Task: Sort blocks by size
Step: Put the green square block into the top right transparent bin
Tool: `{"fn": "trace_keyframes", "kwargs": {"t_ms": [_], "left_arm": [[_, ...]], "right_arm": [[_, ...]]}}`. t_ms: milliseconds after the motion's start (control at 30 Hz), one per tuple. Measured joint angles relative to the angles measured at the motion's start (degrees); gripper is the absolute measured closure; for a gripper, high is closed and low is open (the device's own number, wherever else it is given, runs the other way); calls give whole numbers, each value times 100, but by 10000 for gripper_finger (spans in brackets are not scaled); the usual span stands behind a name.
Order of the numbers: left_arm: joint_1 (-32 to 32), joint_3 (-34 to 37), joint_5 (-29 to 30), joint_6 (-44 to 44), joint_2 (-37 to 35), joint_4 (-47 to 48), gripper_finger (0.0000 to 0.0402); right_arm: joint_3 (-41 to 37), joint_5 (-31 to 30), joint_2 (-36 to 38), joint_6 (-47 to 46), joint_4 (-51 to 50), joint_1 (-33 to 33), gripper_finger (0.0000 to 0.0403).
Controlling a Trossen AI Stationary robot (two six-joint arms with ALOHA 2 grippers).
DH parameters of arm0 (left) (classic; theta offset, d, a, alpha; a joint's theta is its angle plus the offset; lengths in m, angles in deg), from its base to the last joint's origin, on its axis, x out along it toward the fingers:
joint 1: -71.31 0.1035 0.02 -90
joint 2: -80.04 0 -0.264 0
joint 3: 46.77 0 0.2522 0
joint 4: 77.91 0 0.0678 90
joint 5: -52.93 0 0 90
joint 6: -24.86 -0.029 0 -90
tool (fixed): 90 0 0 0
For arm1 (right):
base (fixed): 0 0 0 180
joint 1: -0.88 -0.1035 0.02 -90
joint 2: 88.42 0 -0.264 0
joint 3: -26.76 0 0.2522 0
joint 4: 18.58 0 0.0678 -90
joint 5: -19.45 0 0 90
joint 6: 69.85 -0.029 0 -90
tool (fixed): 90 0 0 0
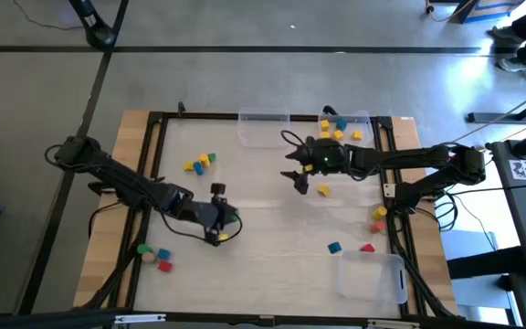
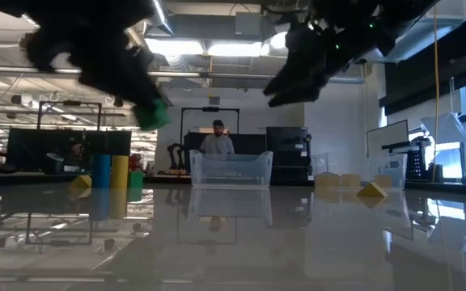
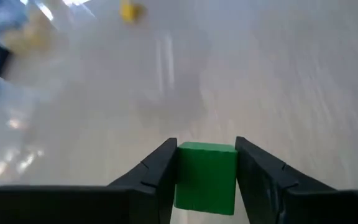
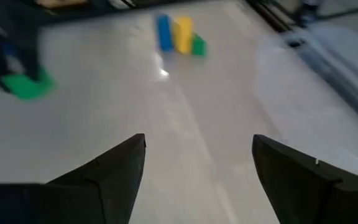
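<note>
1. The left gripper sits at about nine o'clock on the table, lifted off it, pinching a small green square block between its dark fingers.
2. The block could slip out – only the fingertips hold it.
3. The right gripper hangs at about one o'clock, fingers spread wide – empty, with a little yellow block close by.

Left gripper raised above the table's middle-left part, fingers clamped on a green block. Right gripper lifted over the table's far-centre, fingers spread wide apart, holding nothing.
</note>
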Motion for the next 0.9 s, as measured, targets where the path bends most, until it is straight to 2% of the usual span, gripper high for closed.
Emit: {"fn": "trace_keyframes", "kwargs": {"t_ms": [200, 467, 567, 767, 900], "left_arm": [[300, -7, 24, -1229, 0, -1339, 272], [528, -7, 30, -2639, 0, -2605, 271], [534, -7, 30, -2963, -2, -2777, 271], [533, -9, 53, -3387, -2, -2875, 271], [531, -7, 123, -3460, -2, -2872, 270]], "right_arm": [[0, 856, 0, -432, 440, 0, 109], [0, 1433, -490, -992, 1033, -2, 109], [0, 1656, -825, -1210, 1530, -2, 109], [0, 2517, -1296, -1516, 2586, -11, 109], [0, 2579, -1327, -1519, 2684, -11, 109]]}}
